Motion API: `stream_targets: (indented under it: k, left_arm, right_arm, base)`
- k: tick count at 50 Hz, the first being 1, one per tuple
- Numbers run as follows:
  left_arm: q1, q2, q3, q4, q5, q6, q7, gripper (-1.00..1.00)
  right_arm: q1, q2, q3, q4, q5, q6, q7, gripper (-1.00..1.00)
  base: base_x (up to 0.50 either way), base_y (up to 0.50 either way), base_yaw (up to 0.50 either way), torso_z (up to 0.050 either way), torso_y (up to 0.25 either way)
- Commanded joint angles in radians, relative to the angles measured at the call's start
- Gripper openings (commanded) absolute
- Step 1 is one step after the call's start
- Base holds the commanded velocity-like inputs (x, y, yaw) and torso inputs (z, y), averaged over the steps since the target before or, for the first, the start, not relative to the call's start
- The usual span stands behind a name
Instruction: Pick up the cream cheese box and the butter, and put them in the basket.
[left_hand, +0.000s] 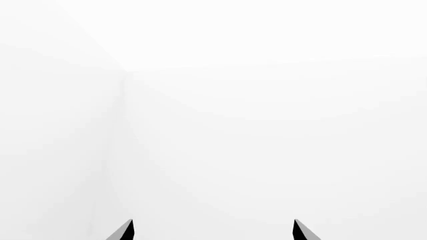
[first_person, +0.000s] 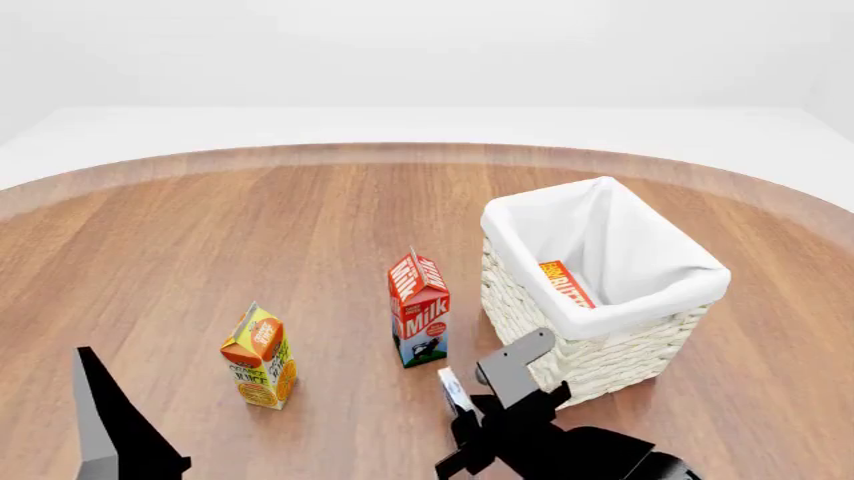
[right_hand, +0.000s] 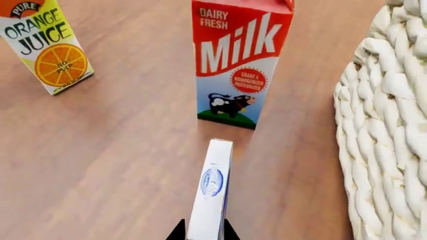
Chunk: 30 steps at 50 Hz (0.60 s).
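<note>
The right gripper (right_hand: 203, 234) pinches the thin cream cheese box (right_hand: 212, 192) edge-on between its fingers, just above the wooden worktop (first_person: 267, 240) in front of the milk carton (first_person: 419, 309). The butter (first_person: 566, 283) lies inside the basket (first_person: 587, 345), only its red-and-orange end showing against the liner. The left gripper (left_hand: 213, 231) faces blank white, its fingers spread and cut off at the frame's edge. An orange juice carton (first_person: 259, 357) stands nearby.
</note>
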<state>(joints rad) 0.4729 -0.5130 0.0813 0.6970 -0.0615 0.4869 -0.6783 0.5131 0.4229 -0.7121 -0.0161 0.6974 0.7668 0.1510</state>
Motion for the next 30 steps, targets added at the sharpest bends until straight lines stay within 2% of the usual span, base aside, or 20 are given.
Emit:
stream_targets:
  k: [1,16,30]
  left_arm:
    - [0.0,0.0,0.001,-0.008,-0.001,0.009,0.0,1.0]
    - [0.0,-0.001,0.0,-0.005,0.0,0.009,-0.002,1.0]
    - [-0.004,-0.004,0.001,-0.003,-0.003,0.004,-0.002,1.0]
  right_arm:
    - [-0.014,0.024,0.029,-0.091,0.002,-0.018,0.023,-1.0]
    - [-0.028,0.099,0.073,-0.358,0.051,0.034,0.118,-1.0]
    - [0.036,0.12,0.134,-0.48,0.133,0.129,0.193,-1.0]
  base:
    - [0.0,0.0,0.0,0.0,0.0]
    - [0.0,0.0,0.0,0.001,0.001]
    - [0.0,0.0,0.0,0.0,0.001]
